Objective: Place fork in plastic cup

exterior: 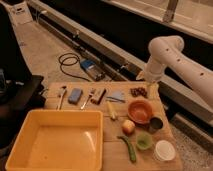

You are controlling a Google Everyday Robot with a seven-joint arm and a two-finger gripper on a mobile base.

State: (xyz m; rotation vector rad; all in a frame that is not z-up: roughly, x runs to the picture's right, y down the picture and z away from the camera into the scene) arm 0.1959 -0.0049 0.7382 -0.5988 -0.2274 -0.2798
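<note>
Reaching step: the slim silver metal fork (88, 98) lies untouched left of centre, beside the blue rectangular block (75, 96). The white arm's gripper (152, 89) hangs right of centre; whether it is wide or narrow I cannot tell. Next it must cross left, grasp the fork, then reach the small green cup (144, 141), probably the plastic one, lower right.

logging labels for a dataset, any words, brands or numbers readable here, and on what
No text can be read.
white box on the floor, top left: a dark patch, maybe a label, too blurred to read.
fork, blue block, yellow tub: no marks seen.
gripper, over the far right edge of the table: no text seen.
</note>
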